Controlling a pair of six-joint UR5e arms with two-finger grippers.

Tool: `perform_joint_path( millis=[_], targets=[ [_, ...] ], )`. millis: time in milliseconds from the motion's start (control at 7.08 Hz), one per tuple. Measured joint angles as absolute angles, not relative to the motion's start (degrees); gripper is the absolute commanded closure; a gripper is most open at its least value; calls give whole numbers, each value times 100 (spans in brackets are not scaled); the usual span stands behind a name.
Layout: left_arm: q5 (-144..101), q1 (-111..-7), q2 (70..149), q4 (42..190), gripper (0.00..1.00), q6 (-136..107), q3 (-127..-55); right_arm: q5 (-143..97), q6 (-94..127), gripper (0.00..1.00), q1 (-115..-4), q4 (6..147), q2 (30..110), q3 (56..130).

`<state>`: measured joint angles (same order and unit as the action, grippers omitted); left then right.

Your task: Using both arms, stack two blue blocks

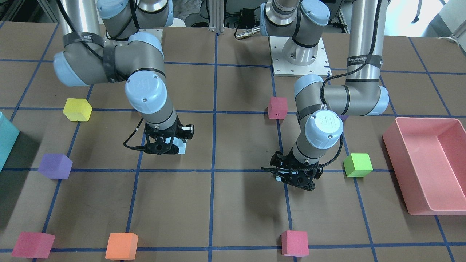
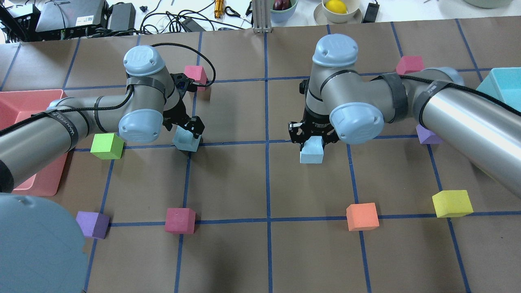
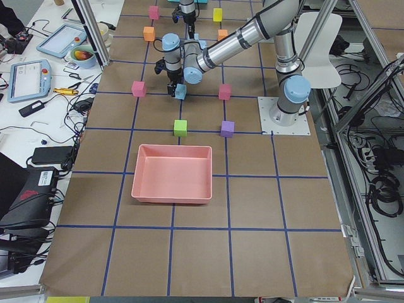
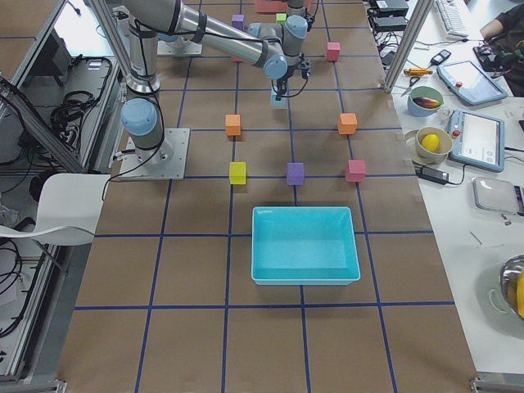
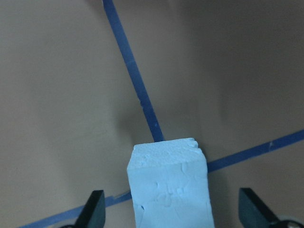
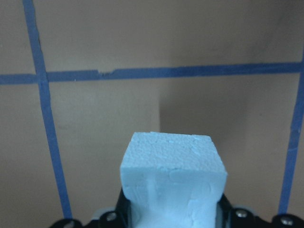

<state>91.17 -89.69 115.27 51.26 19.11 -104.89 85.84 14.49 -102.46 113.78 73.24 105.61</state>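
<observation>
Two pale blue blocks are in view. One blue block (image 2: 185, 141) stands on a tape crossing between the fingers of my left gripper (image 2: 188, 131). In the left wrist view the block (image 5: 168, 190) has a gap on each side to the fingertips (image 5: 95, 209), so the gripper is open around it. My right gripper (image 2: 311, 138) is shut on the other blue block (image 2: 311, 152), which sticks out past its fingers. That block fills the lower middle of the right wrist view (image 6: 173, 175). The two blocks are about one grid cell apart.
A green cube (image 2: 106, 145) and a pink bin (image 2: 24, 110) lie by the left arm. A teal bin (image 2: 500, 83) is at the far right. Magenta (image 2: 179, 220), orange (image 2: 362, 216), yellow (image 2: 452, 203) and purple (image 2: 93, 224) cubes are scattered around.
</observation>
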Motion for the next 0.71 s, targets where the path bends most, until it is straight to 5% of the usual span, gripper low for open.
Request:
perform_joint_path(
  millis=[706],
  targets=[
    [9054, -8893, 11413, 5348, 54, 1641, -10262, 8313, 2705, 100, -11357, 11869, 7572, 11334]
  ],
)
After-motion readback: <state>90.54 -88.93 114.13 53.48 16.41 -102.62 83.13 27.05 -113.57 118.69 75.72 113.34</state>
